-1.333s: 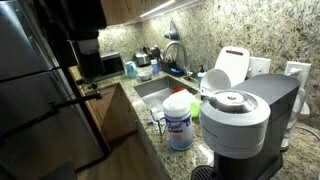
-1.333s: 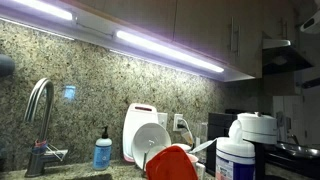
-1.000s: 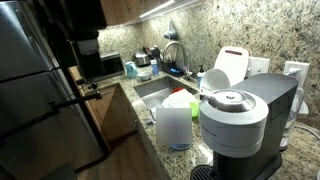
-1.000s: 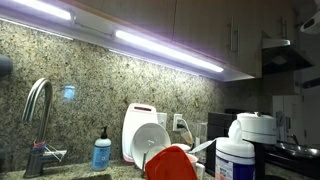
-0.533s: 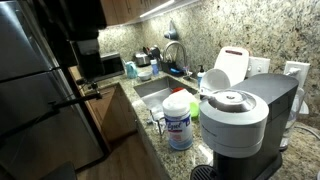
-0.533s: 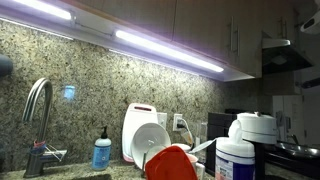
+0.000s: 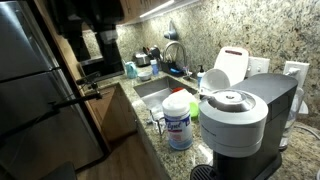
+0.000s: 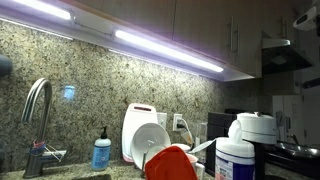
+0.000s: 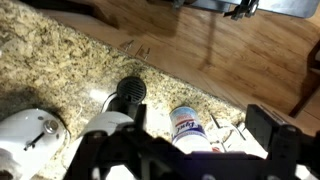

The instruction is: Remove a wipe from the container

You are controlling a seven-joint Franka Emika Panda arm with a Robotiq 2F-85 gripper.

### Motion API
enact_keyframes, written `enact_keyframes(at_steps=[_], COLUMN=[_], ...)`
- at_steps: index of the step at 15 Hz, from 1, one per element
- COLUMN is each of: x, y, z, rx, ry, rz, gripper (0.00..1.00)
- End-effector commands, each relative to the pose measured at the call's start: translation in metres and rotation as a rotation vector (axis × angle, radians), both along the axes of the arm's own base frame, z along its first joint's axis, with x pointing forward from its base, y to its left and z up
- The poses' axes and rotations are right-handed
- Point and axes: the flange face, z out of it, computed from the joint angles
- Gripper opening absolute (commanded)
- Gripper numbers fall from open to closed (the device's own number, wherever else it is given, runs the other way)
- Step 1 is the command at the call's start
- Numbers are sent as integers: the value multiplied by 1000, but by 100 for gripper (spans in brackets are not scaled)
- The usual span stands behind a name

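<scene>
Container (image 9: 187, 125) stands upright on the granite surface (image 9: 60, 55), near its edge and just beside the grey coffee machine (image 7: 235, 118). Long axis is vertical, lid up. In wrist view it shows between the two fingers, approx on the centre line, so it lies below the gripper (image 9: 178, 158) and well apart from it. Gripper jaws are spread wide w/ nothing held. Next move prob. = straight descent onto the lid centre. Wipe opening is too small to make out.
</scene>
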Motion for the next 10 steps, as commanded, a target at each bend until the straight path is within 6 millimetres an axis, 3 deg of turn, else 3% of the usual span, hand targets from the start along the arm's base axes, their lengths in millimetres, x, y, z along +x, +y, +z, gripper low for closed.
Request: enact_keyframes(at_steps=[1,5,10], x=[32,70,122], y=[33,71,90], z=[5,-3,-44], rx=[-72,-136,-147], ry=[-101,-193,-137], rz=[126,232,272], gripper=[100,100,100])
